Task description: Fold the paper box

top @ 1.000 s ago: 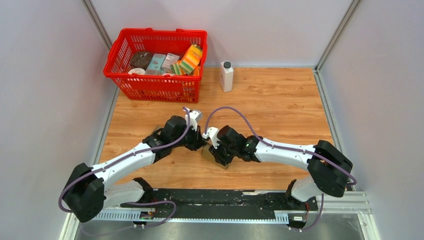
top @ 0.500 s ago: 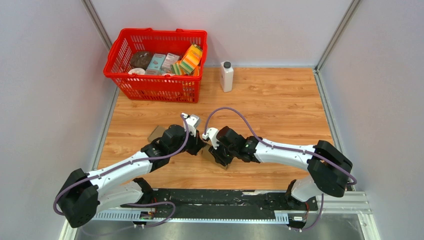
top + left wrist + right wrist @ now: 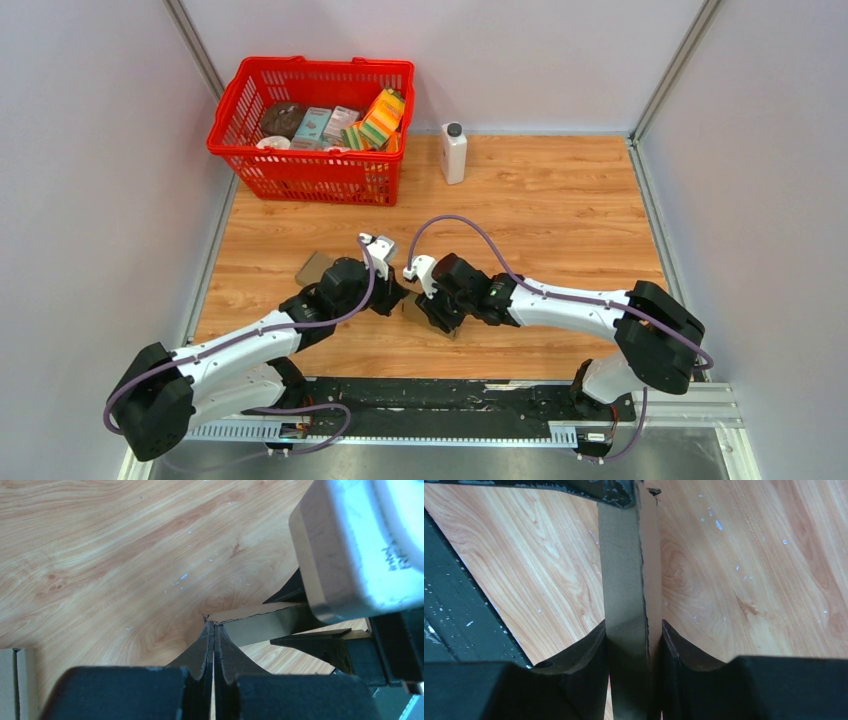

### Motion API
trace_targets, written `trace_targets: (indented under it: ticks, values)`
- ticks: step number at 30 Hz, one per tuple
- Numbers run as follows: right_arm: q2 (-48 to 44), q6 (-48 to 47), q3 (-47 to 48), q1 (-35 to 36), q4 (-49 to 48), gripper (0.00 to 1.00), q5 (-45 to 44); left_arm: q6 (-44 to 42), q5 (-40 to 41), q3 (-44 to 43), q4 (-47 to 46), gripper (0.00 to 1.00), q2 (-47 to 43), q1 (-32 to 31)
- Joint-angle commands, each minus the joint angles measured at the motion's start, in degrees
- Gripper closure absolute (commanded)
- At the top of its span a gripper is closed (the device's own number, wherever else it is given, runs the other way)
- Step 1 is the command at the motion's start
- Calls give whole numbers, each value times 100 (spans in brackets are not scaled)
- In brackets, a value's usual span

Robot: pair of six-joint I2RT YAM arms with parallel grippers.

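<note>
Cardboard, brown and matte: the box (image 3: 624, 580) stands on edge at the near middle of the wood-grain desk (image 3: 560, 210), between two hands. The right hand (image 3: 634, 645) grips the box across its narrow width. The left hand (image 3: 213, 635) is pressed together, its tips at a panel corner. One other box (image 3: 315, 268) lies just left. Far left sits one red lattice basket (image 3: 300, 165), with one white bottle (image 3: 454, 152) beside it. Bare wood stretches right.
</note>
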State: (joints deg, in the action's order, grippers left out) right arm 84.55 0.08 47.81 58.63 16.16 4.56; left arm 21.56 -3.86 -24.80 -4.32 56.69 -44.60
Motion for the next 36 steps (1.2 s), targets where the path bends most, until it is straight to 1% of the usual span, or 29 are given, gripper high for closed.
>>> trace_targets:
  ticks: [1,4,5,7,8,10,13,14,15,16,17,18,19,21,22,23,25,28,29,30,31,36]
  values:
    - [-53,19,-26,-62,-70,59,-447,-56,227,370,247,100,27,39]
    - [-97,98,-26,-71,-43,52,-658,23,227,467,142,100,-17,22]
    - [-114,167,-9,-71,-26,48,-719,32,236,493,133,100,-26,21]
    - [-202,291,44,-62,97,44,-737,76,236,520,54,100,-17,4]
    - [-229,483,114,-62,167,40,-720,128,236,537,28,100,-17,4]
    - [-378,651,158,-71,378,37,-606,173,219,546,-34,100,9,-14]
    - [-737,1282,237,-71,835,32,-587,225,184,511,-25,100,9,-40]
    - [-1000,1458,229,-62,1071,29,-579,260,175,485,-8,100,-8,-49]
    - [-1133,1921,255,-71,1195,27,-614,287,157,476,27,100,-26,-58]
    - [-1256,2152,290,-80,1370,25,-692,305,149,441,36,100,-52,-75]
    - [-1466,2346,325,-80,1746,24,-789,348,157,423,54,100,-61,-84]
    - [-1564,2765,421,-80,1950,24,-859,357,157,406,115,100,-70,-93]
    - [-1652,2935,457,-89,2152,24,-938,384,149,353,150,100,-61,-102]
    - [-1880,3287,457,-98,2540,26,-1036,471,114,318,203,100,-79,-119]
    - [-1933,3549,440,-106,2602,29,-1062,498,113,291,229,100,-96,-128]
    - [-2021,3639,431,-106,2681,33,-1071,542,122,274,238,100,-96,-145]
    - [-2066,3762,457,-106,2743,39,-1115,568,166,221,308,100,-96,-172]
    - [-2022,3702,440,-106,2699,53,-1238,595,201,221,318,100,-61,-216]
    - [-1952,3571,457,-106,2682,63,-1221,595,193,221,317,100,-61,-216]
    - [-1917,3517,457,-106,2673,68,-1246,595,201,230,326,100,-52,-225]
    - [-1890,3465,457,-106,2647,70,-1255,595,201,221,335,100,-44,-233]
    - [-1688,3131,387,-106,2321,70,-1335,568,263,238,397,100,-123,-269]
